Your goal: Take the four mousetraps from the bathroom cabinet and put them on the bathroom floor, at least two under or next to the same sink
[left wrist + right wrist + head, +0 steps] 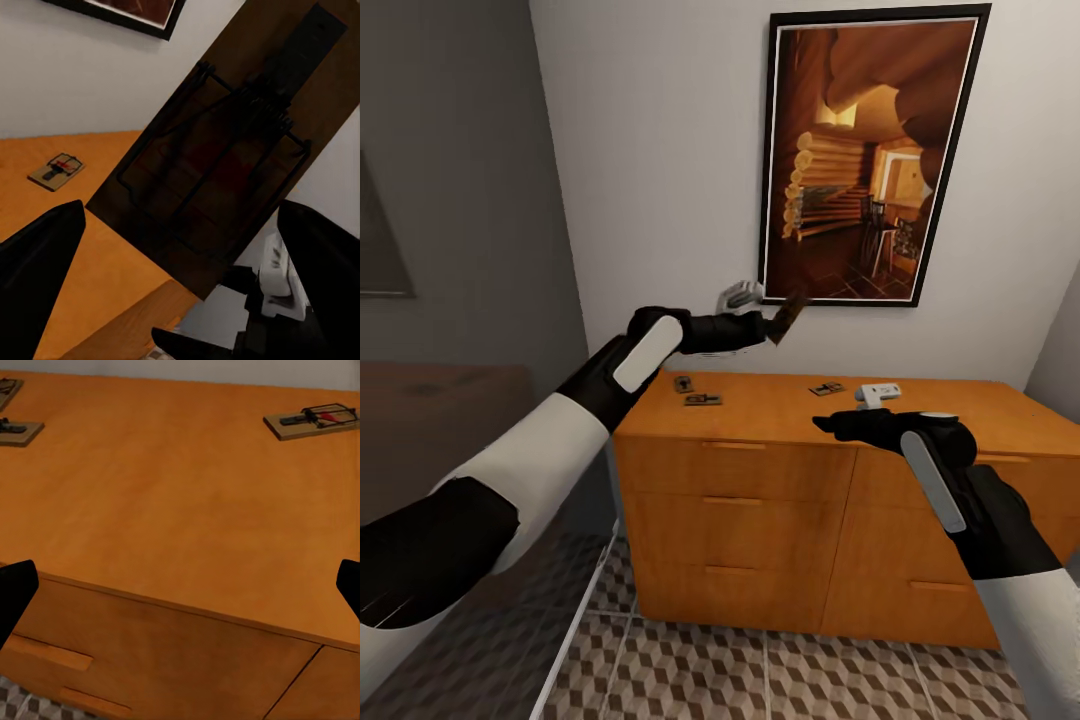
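1. One mousetrap [788, 318] is being gripped by the left hand [765, 325] and held in the air above the cabinet [760, 480], at the middle of the head view, in front of the lower left corner of a framed picture [865, 150]. Its long axis is tilted steeply, the upper end leaning toward the frame's right.
2. Three more mousetraps are lying flat on the cabinet top: two [684, 383] [703, 400] near its left end and a third [826, 388] near the middle.
3. The third trap is being approached most closely by the right hand [830, 422], lying just above it and slightly left in the head view; in the right wrist view it [311, 420] is seen at the upper right.
4. The right hand is being held low and level over the cabinet's front edge, its fingers spread wide and empty.
5. The bathroom floor [760, 670] is being shown at the bottom of the head view, well below the held trap.
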{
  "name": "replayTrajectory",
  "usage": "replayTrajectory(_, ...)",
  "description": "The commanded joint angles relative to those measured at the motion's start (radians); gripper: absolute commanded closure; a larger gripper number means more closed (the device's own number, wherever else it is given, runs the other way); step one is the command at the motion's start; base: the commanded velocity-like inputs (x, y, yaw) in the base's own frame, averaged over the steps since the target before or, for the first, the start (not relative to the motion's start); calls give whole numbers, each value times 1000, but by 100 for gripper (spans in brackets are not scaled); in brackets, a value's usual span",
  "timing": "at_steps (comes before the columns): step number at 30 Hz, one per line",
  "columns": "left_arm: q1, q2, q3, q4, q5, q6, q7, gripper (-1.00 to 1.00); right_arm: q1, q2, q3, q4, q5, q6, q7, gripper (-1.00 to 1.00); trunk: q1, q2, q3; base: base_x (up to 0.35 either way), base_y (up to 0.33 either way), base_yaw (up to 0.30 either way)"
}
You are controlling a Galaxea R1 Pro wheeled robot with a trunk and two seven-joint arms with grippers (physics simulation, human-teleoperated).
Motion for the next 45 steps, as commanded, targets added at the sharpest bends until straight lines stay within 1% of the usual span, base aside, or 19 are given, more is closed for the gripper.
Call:
replayTrajectory(1,-1,1,18,-26,-1,9,34,100,-1,1,5,0,3,4,-1,-100,0,-1,-1,0,0,0)
replayTrajectory(2,-1,1,28,-40,-1,12,54,100,-1,1,7,0,3,3,-2,-100,0,-1,-1,0,0,0)
replayTrajectory(3,-1,1,48,-67,0,16,93,100,-1,1,12,1,3,4,-4,-100,0,-1,-1,0,0,0)
replayTrajectory(5,-1,2,64,-93,0,19,132,100,-1,2,18,2,3,3,-5,-100,0,-1,-1,0,0,0)
replayTrajectory(6,-1,2,74,-114,0,21,166,100,-1,2,23,2,3,3,-5,-100,0,-1,-1,0,0,0)
replayTrajectory(8,-1,2,83,-136,0,22,201,100,-1,3,30,2,3,4,-7,-100,0,-1,-1,0,0,0)
replayTrajectory(11,-1,2,90,-151,1,24,227,100,-1,3,36,0,3,4,-7,-100,0,-1,-1,0,0,0)
replayTrajectory(16,-1,2,93,-155,1,24,237,100,-6,7,41,-2,3,7,-5,-100,0,-1,-1,0,0,0)
replayTrajectory(20,-1,2,94,-160,2,24,239,100,-31,16,63,0,-3,11,-4,-100,0,-1,-1,0,0,0)
replayTrajectory(22,-1,2,95,-162,2,24,240,100,-50,21,96,0,-5,13,-3,-100,0,-1,-1,0,0,0)
replayTrajectory(24,-1,2,95,-163,2,24,240,100,-55,24,117,0,-5,13,-3,-100,0,-1,-1,0,0,0)
replayTrajectory(26,-1,2,95,-163,2,24,240,100,-61,30,158,-2,-5,14,-3,-100,0,-1,-1,0,0,0)
replayTrajectory(28,-1,2,95,-164,2,24,240,100,-63,33,179,-5,-5,11,-2,-100,0,-1,-1,0,0,0)
replayTrajectory(30,-1,2,96,-164,2,24,240,100,-64,36,190,-8,-5,8,1,-100,0,-1,-1,0,0,0)
replayTrajectory(33,-1,2,97,-165,4,24,240,100,-65,38,195,-9,-6,5,9,-100,0,-1,-1,0,0,0)
replayTrajectory(35,-1,2,97,-168,11,24,240,100,-65,38,197,-9,-6,3,15,-100,0,-1,-1,0,0,0)
replayTrajectory(39,-1,4,96,-172,58,24,241,100,-65,38,199,-10,-6,-14,30,-100,0,-1,-1,0,0,0)
replayTrajectory(41,-1,9,96,-173,74,24,241,100,-65,38,199,-10,-6,-22,39,-100,0,-1,-1,0,0,9)
replayTrajectory(45,-1,19,95,-174,89,24,241,100,-65,39,201,-10,-5,-27,46,-100,0,-1,-1,0,0,127)
